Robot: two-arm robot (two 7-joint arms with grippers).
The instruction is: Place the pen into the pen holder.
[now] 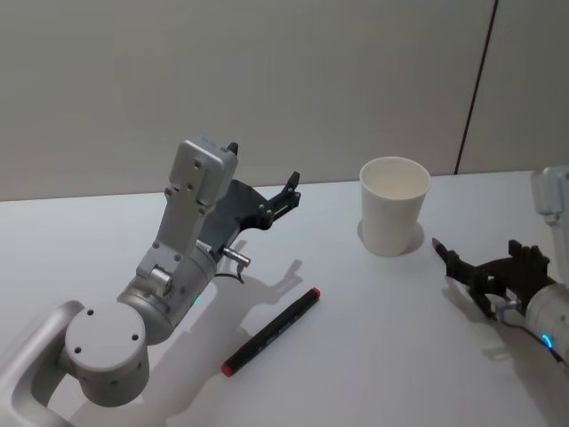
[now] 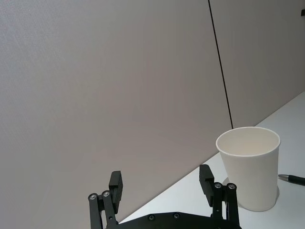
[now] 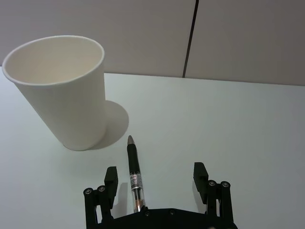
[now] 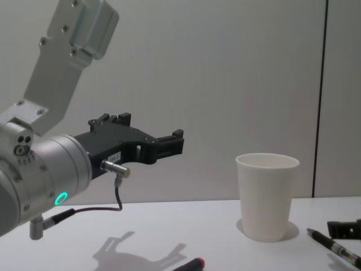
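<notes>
White table (image 3: 214, 124): pen (image 3: 134, 171) flat, tip toward pen holder (image 3: 62, 90).

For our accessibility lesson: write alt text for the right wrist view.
A clear-barrelled pen lies on the white table between the open fingers of the right gripper, its tip near an upright white paper cup.

My left arm (image 1: 169, 267) comes up from the near left corner of the worktop (image 1: 382, 347), elbow bent and wrist lifted well off the surface. The left tool (image 2: 161, 177) points toward the far right corner, roughly level, with its fingers (image 2: 116, 183) spread wide. My right arm (image 1: 549, 311) reaches in at the right edge, low over the worktop. The right tool (image 3: 155, 171) aims toward the far left, fingers (image 3: 110, 175) also wide apart.
</notes>
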